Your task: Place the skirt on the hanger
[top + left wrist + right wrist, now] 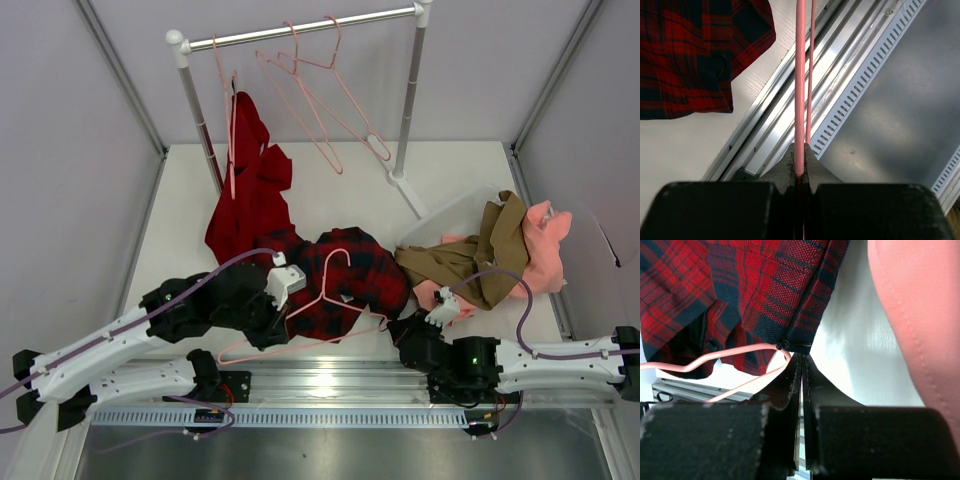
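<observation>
The red and navy plaid skirt (345,275) lies bunched at the table's front middle. A pale-pink hanger (322,300) lies over it, its hook pointing to the far side and its bottom bar along the near edge. My left gripper (268,335) is shut on the hanger's thin bar (800,75) at its left end; the skirt (685,55) is up and to the right of the left gripper (800,167). My right gripper (398,325) is shut, its tips (801,357) pinching the skirt's hem corner (750,285). The hanger's right end (715,356) curves just left of the tips.
A clothes rail (300,28) at the back carries several more pink hangers (320,100). A plain red garment (250,190) hangs from its left post down to the table. Tan and pink clothes (500,250) are heaped at right, the pink one (920,315) close to my right gripper. A metal rail (330,375) lines the near edge.
</observation>
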Motion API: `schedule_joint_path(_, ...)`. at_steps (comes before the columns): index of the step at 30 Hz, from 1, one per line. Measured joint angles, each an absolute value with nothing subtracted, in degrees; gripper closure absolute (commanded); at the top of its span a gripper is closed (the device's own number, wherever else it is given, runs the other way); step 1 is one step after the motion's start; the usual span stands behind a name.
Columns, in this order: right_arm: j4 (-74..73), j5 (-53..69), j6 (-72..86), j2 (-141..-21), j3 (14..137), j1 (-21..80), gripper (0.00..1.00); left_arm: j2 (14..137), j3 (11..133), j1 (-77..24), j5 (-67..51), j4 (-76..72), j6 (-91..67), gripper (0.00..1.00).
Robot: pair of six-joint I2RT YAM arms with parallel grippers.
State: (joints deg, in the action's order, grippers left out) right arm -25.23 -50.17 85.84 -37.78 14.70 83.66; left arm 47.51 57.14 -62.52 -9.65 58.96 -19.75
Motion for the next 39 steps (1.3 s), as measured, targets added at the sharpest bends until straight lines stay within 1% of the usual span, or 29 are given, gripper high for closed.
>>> schedule_joint_path(12,-25.5,-50.2,86.4,-37.5,14.8,85.4,1.0,48.2,56.4,-62.5,-9.8,57.1,-19.4,1.0)
schedule_joint_path(20,-26.8,-51.6,86.3,-36.7,17.7,86.0,1.0,50.0,55.1,-62.6,-9.9,56.5,-19.2,1.0)
schedule_joint_path(39,-28.4,-51.1,83.0,-35.5,19.8,86.8,1.0,51.9,53.9,-64.4,-12.6,49.2,-18.4,1.0)
